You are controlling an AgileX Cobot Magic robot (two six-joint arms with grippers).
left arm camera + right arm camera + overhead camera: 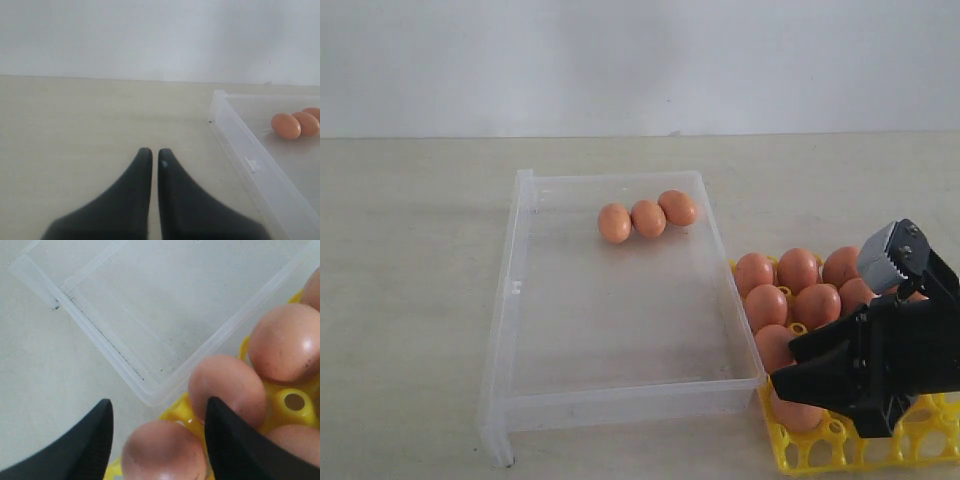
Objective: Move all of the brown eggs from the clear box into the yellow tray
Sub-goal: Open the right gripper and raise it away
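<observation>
Three brown eggs [647,218] lie in a row at the far side of the clear box [620,405]; all three show in the left wrist view. Several more eggs [798,268] fill the yellow tray [840,445] beside the box's right wall. My right gripper [782,375] hangs over the tray's near left corner. Its jaws are open around an egg [162,452] that rests in a cup, with a gap on one side. My left gripper [155,152] is shut and empty over bare table, left of the box.
The box's near corner [150,395] lies just beyond the right gripper [159,402], close to the tray [292,402]. The beige table [410,300] runs back to a white wall [640,60].
</observation>
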